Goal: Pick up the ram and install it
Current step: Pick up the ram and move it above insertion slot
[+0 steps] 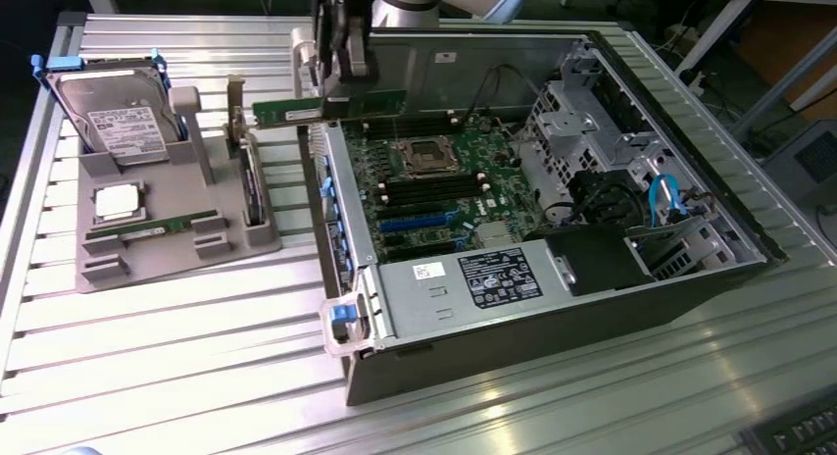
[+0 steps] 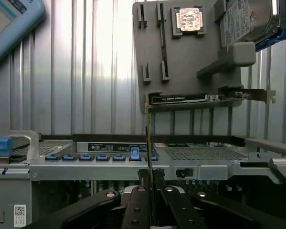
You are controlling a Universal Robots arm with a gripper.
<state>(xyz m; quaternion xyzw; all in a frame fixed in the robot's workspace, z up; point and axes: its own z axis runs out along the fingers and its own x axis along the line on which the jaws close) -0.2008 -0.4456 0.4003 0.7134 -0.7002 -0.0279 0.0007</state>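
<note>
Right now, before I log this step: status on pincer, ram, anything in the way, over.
Pincer shut on the ram. Ram held in the air, not in the slots. Case wall beneath it.

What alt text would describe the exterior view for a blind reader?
A robot arm's tool grips a green ram stick above the edge of an open computer case. On the exterior view's left, a grey tray holds a hard drive and another green stick.

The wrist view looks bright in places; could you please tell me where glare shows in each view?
Wrist view: a washed-out glare band runs down the ribbed table; the gripper, holding the ram, is in shadow. Exterior view: soft reflections streak the table near the computer case.
</note>
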